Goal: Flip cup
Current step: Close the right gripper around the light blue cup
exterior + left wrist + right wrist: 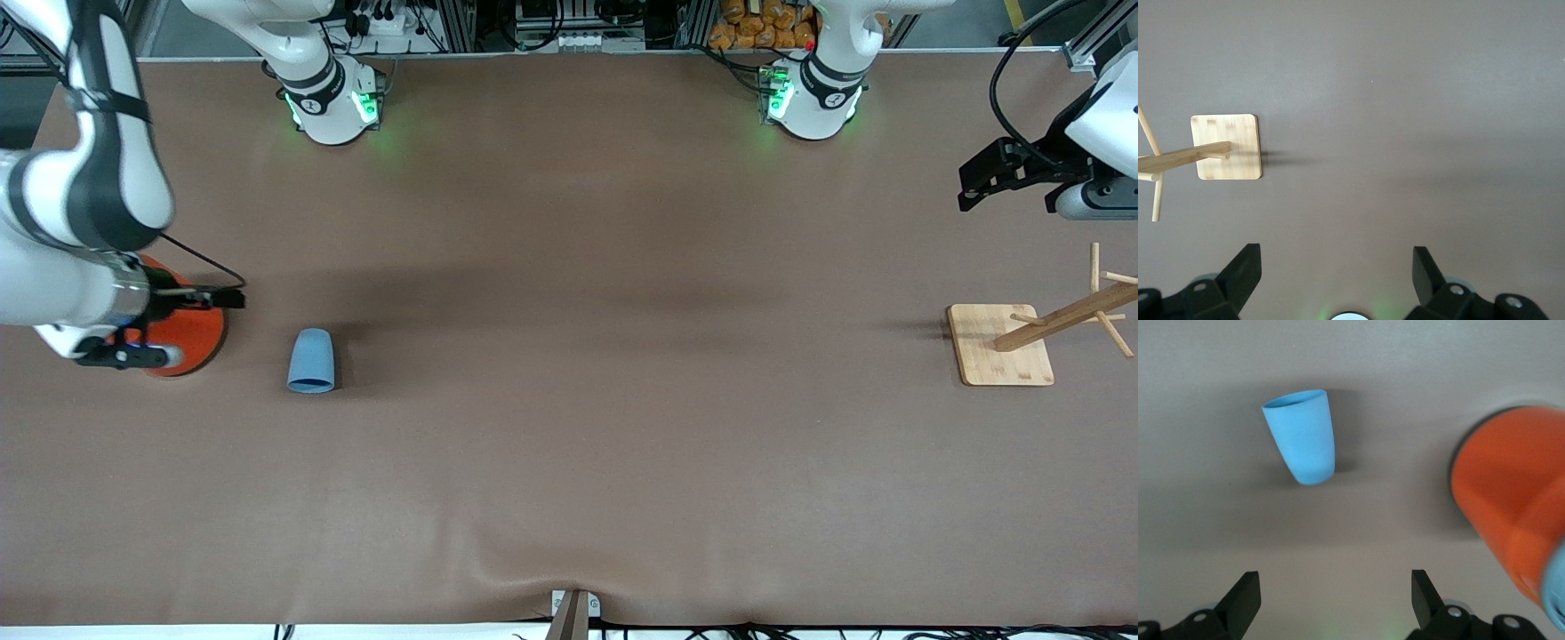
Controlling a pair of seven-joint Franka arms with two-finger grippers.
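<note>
Cup (311,361) lies on its side on the brown worktop (569,400), toward the right arm's end, just beside the orange can (191,342) but apart from it; its mouth points toward the front camera, the closed base toward the robots' bases. Right claw (1335,600) hangs over the worktop near the can, fingers spread wide and empty, the cup (1301,435) in its wrist view along with the can (1511,513). Left claw (1335,277) waits, open and empty, high over the left arm's end near the wooden peg stand (1022,342). Judgement: the step in hand is the right arm's approach. It should come down clear of the can, straddle the cup across its tapered wall near the middle and close gently, since light plastic may roll or squirt out. Then lift before rotating, so the rim clears the worktop, and set it down level.
</note>
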